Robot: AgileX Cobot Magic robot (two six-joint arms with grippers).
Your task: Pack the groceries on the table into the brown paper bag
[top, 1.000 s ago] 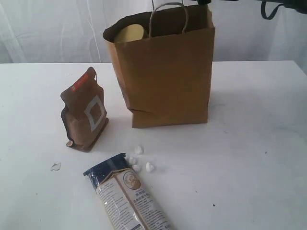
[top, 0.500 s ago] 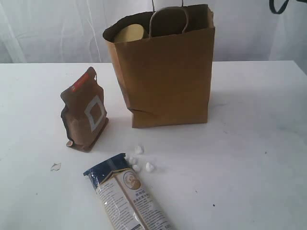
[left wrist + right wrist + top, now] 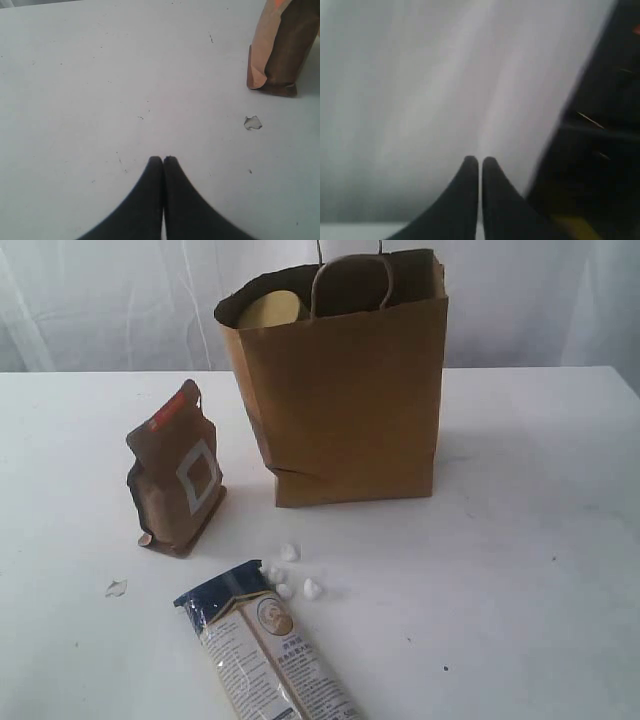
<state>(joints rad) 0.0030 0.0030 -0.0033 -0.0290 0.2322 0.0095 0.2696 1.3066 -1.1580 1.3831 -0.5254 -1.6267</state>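
L gripper clenched, empty; bare table straight ahead, red-labelled pouch ahead, off to side, well apart. R gripper clenched, empty, facing pale curtain. Brown paper bag upright, in from table's far edge.

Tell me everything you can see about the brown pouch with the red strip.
The brown pouch stands upright on its gusseted base on the white table, left of the brown paper bag and clear of it. It looks like matte kraft paper, with a red-orange strip below the sealed top and a white-outlined square panel on its front. Its face is turned at an angle to the camera. Only the table touches it.
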